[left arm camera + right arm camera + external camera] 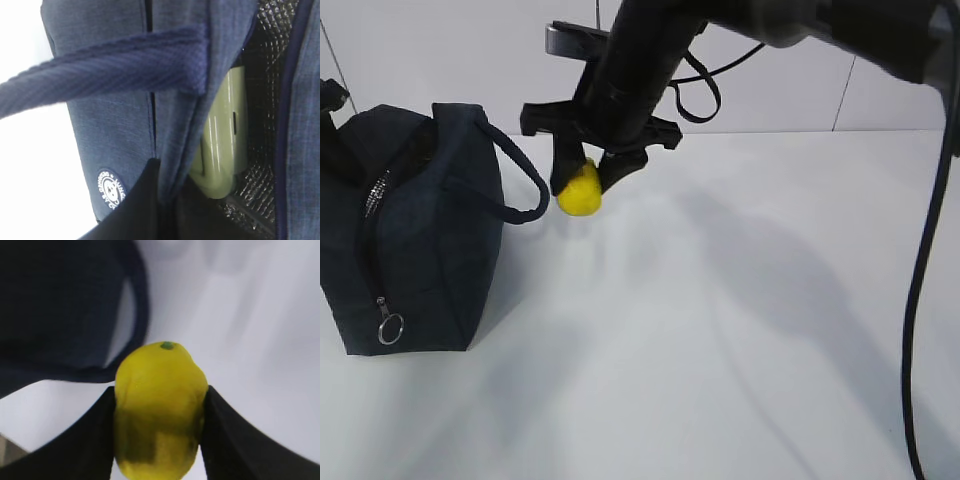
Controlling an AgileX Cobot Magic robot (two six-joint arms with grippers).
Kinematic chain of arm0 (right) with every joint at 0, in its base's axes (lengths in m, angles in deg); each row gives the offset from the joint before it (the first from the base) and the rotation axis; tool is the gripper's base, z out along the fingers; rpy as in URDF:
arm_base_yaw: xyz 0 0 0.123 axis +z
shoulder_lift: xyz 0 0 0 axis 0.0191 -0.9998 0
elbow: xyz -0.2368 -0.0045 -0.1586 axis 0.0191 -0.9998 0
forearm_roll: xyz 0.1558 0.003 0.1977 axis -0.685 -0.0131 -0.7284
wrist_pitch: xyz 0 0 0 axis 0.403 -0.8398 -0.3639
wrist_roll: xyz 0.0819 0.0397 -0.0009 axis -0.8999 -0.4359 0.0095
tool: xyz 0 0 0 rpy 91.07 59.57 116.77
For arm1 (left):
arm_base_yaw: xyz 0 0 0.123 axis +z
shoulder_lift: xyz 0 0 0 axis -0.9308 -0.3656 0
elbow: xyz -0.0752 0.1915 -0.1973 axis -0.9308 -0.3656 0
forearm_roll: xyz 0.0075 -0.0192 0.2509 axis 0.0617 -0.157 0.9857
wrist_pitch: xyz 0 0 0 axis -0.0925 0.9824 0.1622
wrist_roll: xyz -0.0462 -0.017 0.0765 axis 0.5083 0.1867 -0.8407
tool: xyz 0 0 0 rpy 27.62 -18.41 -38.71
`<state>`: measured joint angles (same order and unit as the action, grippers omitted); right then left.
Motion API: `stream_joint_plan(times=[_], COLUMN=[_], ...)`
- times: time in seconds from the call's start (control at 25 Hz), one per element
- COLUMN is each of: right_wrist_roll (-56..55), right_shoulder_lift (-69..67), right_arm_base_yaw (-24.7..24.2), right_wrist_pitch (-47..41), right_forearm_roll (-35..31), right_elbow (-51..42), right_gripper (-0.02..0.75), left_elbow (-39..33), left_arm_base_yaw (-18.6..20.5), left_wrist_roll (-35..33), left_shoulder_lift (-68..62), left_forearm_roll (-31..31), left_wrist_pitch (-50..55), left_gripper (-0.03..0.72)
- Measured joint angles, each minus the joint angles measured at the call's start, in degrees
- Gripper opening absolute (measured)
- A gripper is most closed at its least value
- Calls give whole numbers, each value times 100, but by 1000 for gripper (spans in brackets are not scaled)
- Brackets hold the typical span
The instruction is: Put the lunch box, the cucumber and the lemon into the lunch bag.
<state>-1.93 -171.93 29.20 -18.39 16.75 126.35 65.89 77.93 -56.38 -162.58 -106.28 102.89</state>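
Observation:
The dark navy lunch bag (420,230) stands at the left of the white table. My left gripper (169,192) is shut on the fabric rim of the lunch bag (115,125), one finger outside and one inside. Inside the bag, the lunch box (222,145) with its pale green lid stands on edge against the silver lining. My right gripper (585,172) hangs above the table just right of the bag's handle (525,180), shut on the yellow lemon (580,192). In the right wrist view the lemon (160,405) fills the gap between the right gripper's (159,440) black fingers. The cucumber is out of view.
A silver ring pull (389,328) hangs low on the bag's zipper. A black cable (920,300) runs down the right edge. White table (740,330) spreads to the right of the bag, with a white wall behind.

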Motion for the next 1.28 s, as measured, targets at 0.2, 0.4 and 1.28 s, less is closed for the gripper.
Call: stream_joint_plan(times=[0.2, 0.4, 1.28], right_wrist_roll=[828, 1374, 1735], right_shoulder_lift=[81, 86, -779], right_arm_base_yaw=[0, 9, 9], right_wrist_pitch=[-39, -47, 1823], right_forearm_roll=[-1486, -2442, -3376], right_elbow=[235, 378, 390], right_gripper=[353, 352, 352], left_elbow=[0, 0, 0], left_arm_base_yaw=[5, 5, 5], left_wrist_roll=[-320, -488, -681], left_shoulder_lift=[0, 0, 0], left_forearm_roll=[-597, -1094, -1946], left_wrist_pitch=[70, 77, 77], left_gripper=[-15, -15, -15])
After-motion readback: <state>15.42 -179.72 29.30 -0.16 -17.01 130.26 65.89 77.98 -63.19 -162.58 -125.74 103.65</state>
